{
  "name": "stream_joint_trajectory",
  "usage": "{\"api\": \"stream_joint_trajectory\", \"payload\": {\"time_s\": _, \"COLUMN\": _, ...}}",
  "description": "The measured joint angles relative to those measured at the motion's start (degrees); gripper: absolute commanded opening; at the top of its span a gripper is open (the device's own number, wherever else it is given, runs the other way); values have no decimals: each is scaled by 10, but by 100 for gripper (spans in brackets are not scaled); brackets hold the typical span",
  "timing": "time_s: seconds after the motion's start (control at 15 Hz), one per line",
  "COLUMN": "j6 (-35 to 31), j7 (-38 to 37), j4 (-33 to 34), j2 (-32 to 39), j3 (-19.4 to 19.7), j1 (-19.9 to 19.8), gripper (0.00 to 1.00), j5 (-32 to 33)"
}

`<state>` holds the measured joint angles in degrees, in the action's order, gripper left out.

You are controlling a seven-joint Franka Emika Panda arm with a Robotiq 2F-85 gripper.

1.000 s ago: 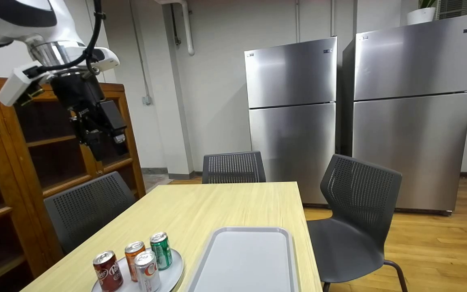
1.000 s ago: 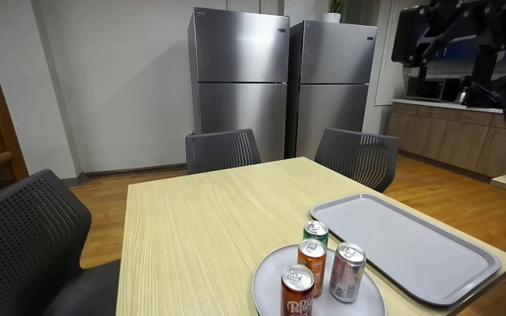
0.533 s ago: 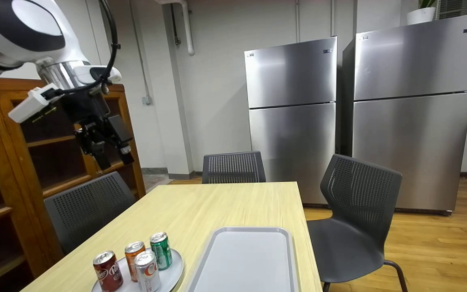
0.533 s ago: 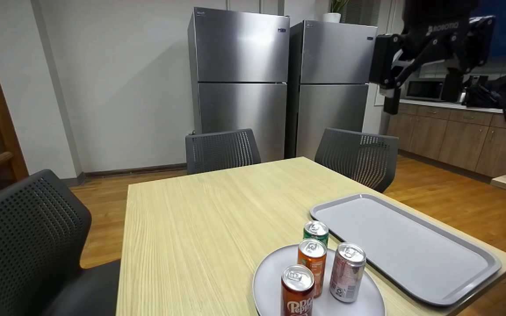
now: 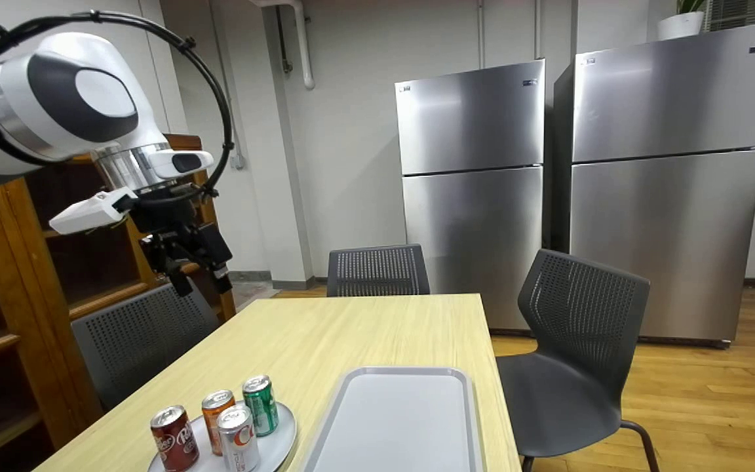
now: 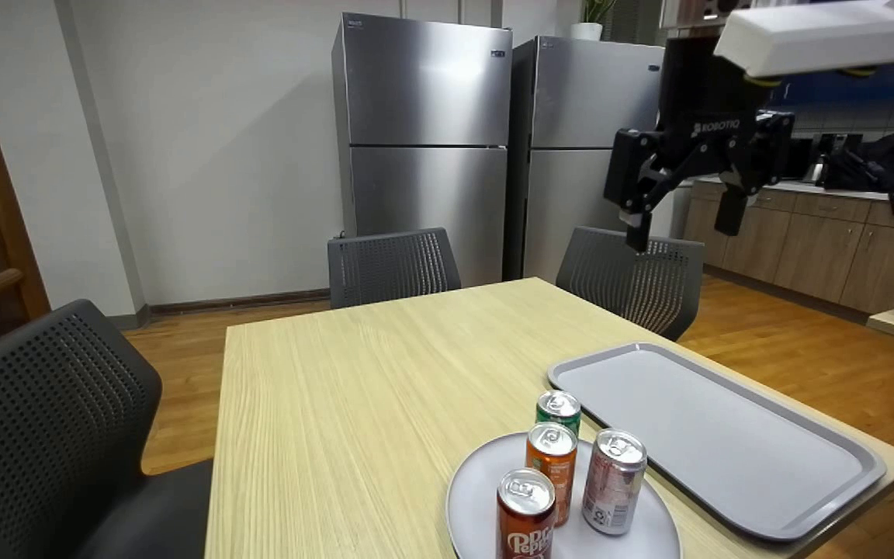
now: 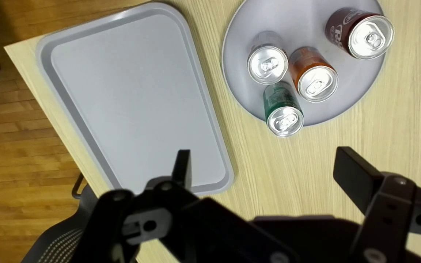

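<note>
A wooden cabinet (image 5: 17, 275) fills the far left, with a white robot arm (image 5: 82, 98) in front of it. The arm's black gripper (image 5: 202, 284) hangs in midair, well apart from the light wood table (image 5: 351, 328) below, its two fingers (image 7: 353, 177) spread wide apart, with tabletop showing between them in the wrist view. A dark mesh-backed chair (image 5: 141, 341) stands along the table's left side. On the near part of the table, a round gray plate (image 5: 284, 432) bears, all upright, a dark red Dr Pepper can (image 5: 175, 440) at left, an orange can (image 5: 213, 419) beside it, a silver can (image 5: 240, 442) just to the right, and a green can (image 5: 261, 408) on the far side of the group. The last three stand close together, though whether they touch is hard to tell; the Dr Pepper can sits a little apart. Another chair (image 5: 377, 270) stands at the table's far end. To the right of the plate, across a strip of tabletop, a rectangular gray tray (image 5: 397, 419) lies flat near the table's right edge. Two stainless steel refrigerators (image 5: 472, 196) stand side by side beyond the table, a potted plant (image 5: 680, 25) showing above the one at right. A third chair (image 5: 580, 321) stands on the wood floor (image 5: 692, 400) at the table's right. Farther right, in an exterior view, a black bag (image 6: 878, 167) rests on a wood-fronted counter (image 6: 812, 244)
</note>
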<state>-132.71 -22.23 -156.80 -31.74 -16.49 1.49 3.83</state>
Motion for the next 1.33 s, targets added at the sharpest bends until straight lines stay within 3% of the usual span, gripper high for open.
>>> {"api": "stream_joint_trajectory", "payload": {"time_s": 0.6, "j6": -95, "j7": 51, "j4": -12, "j2": 112, "j3": 19, "j1": 17, "gripper": 100, "j5": 0}}
{"api": "stream_joint_trajectory", "payload": {"time_s": 1.07, "j6": -115, "j7": 180, "j4": -20, "j2": 166, "j3": 49, "j1": 35, "gripper": 100, "j5": 11}}
{"api": "stream_joint_trajectory", "payload": {"time_s": 1.33, "j6": -115, "j7": 184, "j4": -21, "j2": 181, "j3": 53, "j1": 35, "gripper": 100, "j5": 34}}
